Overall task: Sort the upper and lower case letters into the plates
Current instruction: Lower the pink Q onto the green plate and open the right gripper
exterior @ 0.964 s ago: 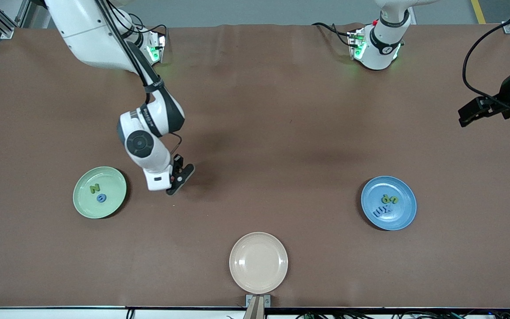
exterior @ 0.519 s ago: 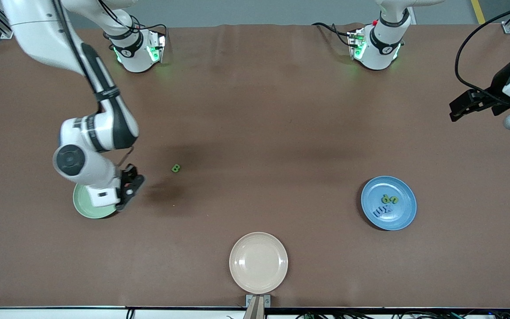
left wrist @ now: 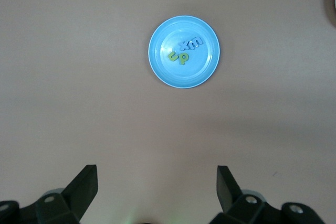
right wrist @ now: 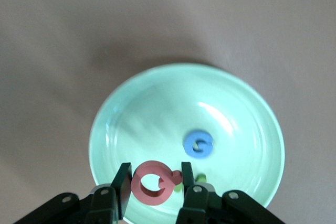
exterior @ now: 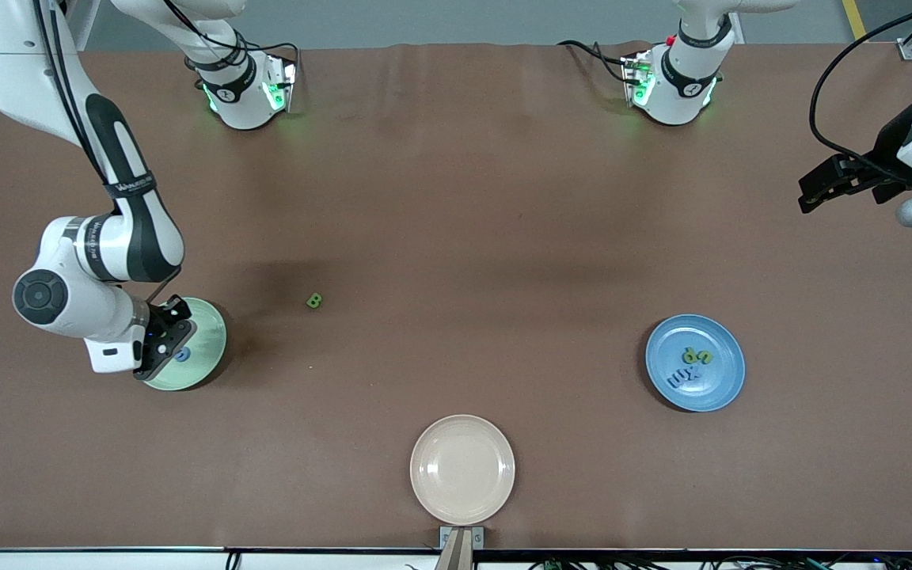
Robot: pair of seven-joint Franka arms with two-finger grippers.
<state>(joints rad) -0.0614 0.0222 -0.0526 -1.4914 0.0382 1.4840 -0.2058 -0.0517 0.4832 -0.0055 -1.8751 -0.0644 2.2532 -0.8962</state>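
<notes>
The middle of the surface (exterior: pixel 488 237) is wide and bare; only a small green letter (exterior: pixel 314 301) lies there. The right gripper (exterior: pixel 161 348) covers part of the green plate (exterior: pixel 207 348). The blue plate (exterior: pixel 721 388) and beige plate (exterior: pixel 462 469) stand well apart.

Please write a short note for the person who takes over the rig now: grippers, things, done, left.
Right gripper: shut on a red letter, over the green plate.
Left gripper: open, empty, waits at its arm's end of the table.
Done: blue letter in the green plate; several letters in the blue plate.
Left: release the red letter; sort the green letter on the table. The beige plate has nothing in it.
</notes>
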